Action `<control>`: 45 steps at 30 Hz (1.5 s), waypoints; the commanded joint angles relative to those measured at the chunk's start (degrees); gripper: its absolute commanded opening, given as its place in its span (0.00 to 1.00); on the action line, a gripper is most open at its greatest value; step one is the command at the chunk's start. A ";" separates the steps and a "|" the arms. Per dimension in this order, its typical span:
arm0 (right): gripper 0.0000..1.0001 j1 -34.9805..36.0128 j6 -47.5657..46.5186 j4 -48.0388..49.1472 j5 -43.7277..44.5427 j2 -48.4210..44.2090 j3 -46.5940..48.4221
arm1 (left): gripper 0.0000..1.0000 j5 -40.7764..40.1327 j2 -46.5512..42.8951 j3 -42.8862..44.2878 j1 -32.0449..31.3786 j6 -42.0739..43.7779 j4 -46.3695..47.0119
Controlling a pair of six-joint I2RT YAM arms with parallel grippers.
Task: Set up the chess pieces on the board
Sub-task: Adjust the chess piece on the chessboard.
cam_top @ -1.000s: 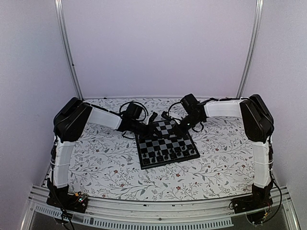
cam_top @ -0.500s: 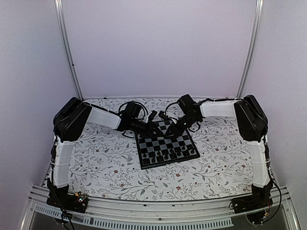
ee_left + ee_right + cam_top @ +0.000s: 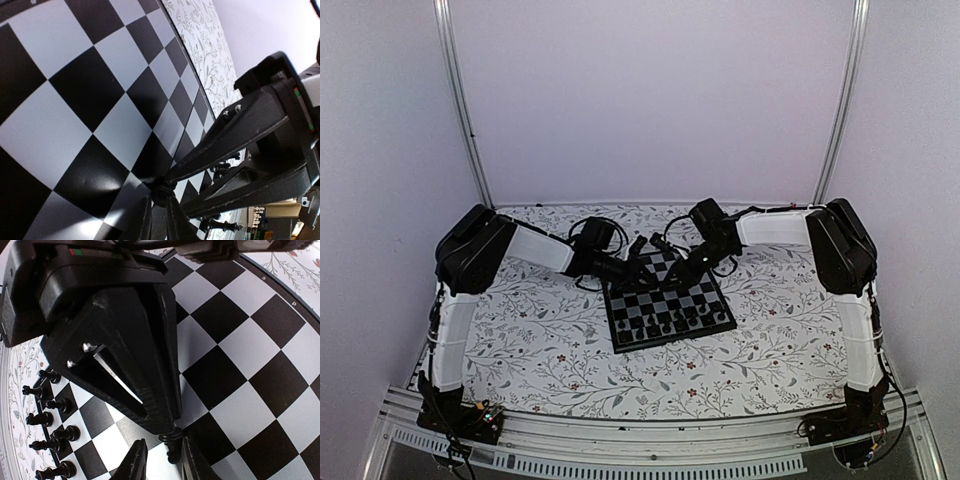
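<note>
Right gripper (image 3: 164, 442) is swung in toward left gripper (image 3: 159, 202), jaws narrowed yet apart around black chess piece (image 3: 171, 439) clamped by left gripper. Other pieces (image 3: 672, 320) are lined along near edge of board (image 3: 660, 292); rest judged outstanding.

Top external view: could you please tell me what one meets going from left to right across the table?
Left arm → left gripper → right gripper → right arm. The board lies under both grippers, so it has no clear place in the order.
</note>
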 commanded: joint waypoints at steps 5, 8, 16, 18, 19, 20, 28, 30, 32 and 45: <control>0.26 0.54 1.01 -0.20 0.44 1.76 1.75 | 0.16 0.83 1.49 1.12 0.92 -0.13 1.21; 0.27 0.54 0.40 -0.19 1.03 1.49 0.74 | 0.18 0.57 1.25 1.29 0.92 0.69 0.72; 0.31 0.59 -1.38 0.39 3.00 -1.36 -2.97 | 0.27 -2.04 0.41 1.91 0.48 3.09 -1.49; 0.32 0.54 -1.82 0.58 3.76 -2.05 -3.95 | 0.28 -3.11 0.58 2.51 0.16 4.04 -2.62; 0.32 0.54 -2.02 0.54 4.05 -2.25 -4.31 | 0.28 -3.77 0.68 2.99 -0.06 4.55 -3.38; 0.32 0.53 -2.29 0.65 4.34 -2.59 -4.59 | 0.29 -4.69 0.78 3.37 -0.31 5.21 -4.20; 0.32 0.54 -3.30 0.69 4.83 -3.43 -5.93 | 0.28 -10.84 2.09 8.32 -2.76 10.24 -13.47; 0.31 0.48 -3.50 0.79 4.89 -3.59 -6.12 | 0.28 -12.03 1.93 8.73 -3.30 10.75 -14.68; 0.30 0.51 -3.55 0.84 4.77 -3.41 -6.17 | 0.29 -13.23 1.52 8.94 -3.73 11.03 -15.74; 0.29 0.47 -3.29 0.97 4.45 -3.19 -6.52 | 0.29 -20.77 3.34 14.82 -6.44 13.17 -26.15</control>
